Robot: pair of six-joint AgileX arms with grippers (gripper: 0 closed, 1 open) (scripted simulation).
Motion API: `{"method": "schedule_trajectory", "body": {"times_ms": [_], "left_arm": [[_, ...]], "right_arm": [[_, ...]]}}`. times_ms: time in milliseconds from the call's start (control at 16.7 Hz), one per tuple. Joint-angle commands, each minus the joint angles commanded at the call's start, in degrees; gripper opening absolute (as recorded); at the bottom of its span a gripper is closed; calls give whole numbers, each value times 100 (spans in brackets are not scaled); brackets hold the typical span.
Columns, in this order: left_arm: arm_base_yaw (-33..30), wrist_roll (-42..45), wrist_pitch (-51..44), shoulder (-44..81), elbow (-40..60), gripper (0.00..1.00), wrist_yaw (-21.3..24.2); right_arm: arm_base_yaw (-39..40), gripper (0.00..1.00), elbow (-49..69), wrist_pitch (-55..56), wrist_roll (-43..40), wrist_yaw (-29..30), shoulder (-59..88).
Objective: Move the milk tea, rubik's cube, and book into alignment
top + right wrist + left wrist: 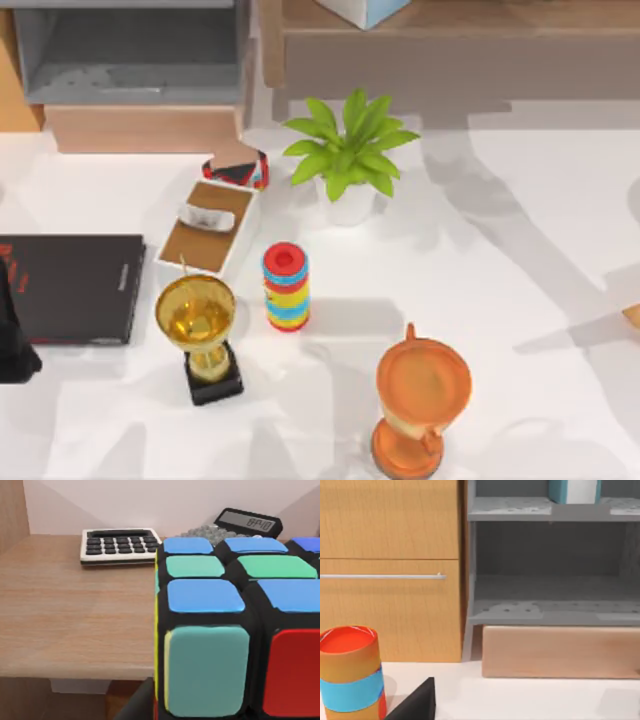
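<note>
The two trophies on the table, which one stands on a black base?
The gold trophy, toward the table's left beside the striped cylinder. The orange trophy, nearer the right, is orange right down to its foot.

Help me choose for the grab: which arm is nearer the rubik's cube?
Right. Its wrist view has the rubik's cube close up in front of the wooden shelf; the left arm sits at the table's left edge beside the black slab.

Bright even light, soft grey shadows across the white table (520, 250), slight softness throughout, no glare
</note>
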Motion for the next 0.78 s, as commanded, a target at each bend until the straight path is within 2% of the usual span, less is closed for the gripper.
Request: {"method": "schedule_trajectory", "body": {"times_ms": [480,780], "left_arm": [[0,0,0,0,0,100,0],[0,0,0,0,0,100,0]], "right_arm": [[-24,0,7,328,-3,111,38],[-522,0,781,559,262,257,481]]}}
